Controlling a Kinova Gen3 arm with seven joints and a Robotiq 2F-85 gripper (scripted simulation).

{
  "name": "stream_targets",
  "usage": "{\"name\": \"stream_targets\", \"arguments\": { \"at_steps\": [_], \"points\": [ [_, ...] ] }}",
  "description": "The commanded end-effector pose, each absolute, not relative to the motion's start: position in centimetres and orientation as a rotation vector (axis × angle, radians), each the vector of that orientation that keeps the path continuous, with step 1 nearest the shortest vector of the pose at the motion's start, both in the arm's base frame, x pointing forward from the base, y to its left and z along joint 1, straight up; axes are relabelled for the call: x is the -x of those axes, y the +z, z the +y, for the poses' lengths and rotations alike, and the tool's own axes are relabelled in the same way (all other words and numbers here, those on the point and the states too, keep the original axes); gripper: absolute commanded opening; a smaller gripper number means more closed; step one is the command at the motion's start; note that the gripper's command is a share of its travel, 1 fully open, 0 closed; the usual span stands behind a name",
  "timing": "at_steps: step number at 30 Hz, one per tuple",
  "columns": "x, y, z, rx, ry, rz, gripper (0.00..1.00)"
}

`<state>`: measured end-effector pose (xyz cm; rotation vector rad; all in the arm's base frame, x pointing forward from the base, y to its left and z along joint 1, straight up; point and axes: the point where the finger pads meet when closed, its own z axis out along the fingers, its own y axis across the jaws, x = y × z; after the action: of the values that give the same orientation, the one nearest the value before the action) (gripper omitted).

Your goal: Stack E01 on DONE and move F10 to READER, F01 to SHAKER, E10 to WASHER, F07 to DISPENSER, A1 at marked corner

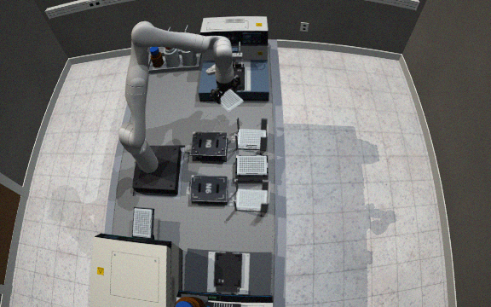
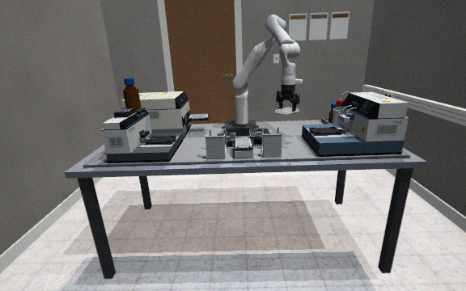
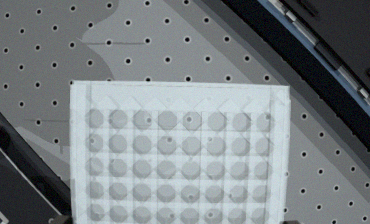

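My gripper [image 1: 225,95] [image 2: 286,106] is shut on a white well plate [image 1: 232,100] [image 2: 286,111] [image 3: 178,150]. It holds the plate by its long sides, level and high above the deck. The plate hangs just off the front edge of the blue instrument [image 1: 211,83] [image 2: 350,145] [image 3: 306,55], whose dark nest [image 2: 326,130] lies bare. In the wrist view the plate fills the lower middle, with the perforated deck [image 3: 46,40] under it. I cannot read a label on the plate. The fingers are hidden in the wrist view.
Nests RG [image 1: 209,146] and N6 [image 1: 209,188] stand mid-deck. Beside them are two stack racks [image 1: 251,139] [image 1: 251,199] and a plate between them [image 1: 251,165]. Another plate [image 1: 142,220] lies on the beige instrument's tray. A dark nest [image 1: 228,269] lies at the near end.
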<state>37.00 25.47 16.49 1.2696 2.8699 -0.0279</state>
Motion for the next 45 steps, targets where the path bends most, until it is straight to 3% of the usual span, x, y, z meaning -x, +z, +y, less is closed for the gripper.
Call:
{"name": "stream_targets", "arguments": {
  "at_steps": [1,45],
  "points": [
    [-37.2,16.8,24.3,-1.253,-0.012,2.873,0.94],
    [-35.9,16.9,11.6,-0.633,-0.015,3.073,0.94]
  ]
}}
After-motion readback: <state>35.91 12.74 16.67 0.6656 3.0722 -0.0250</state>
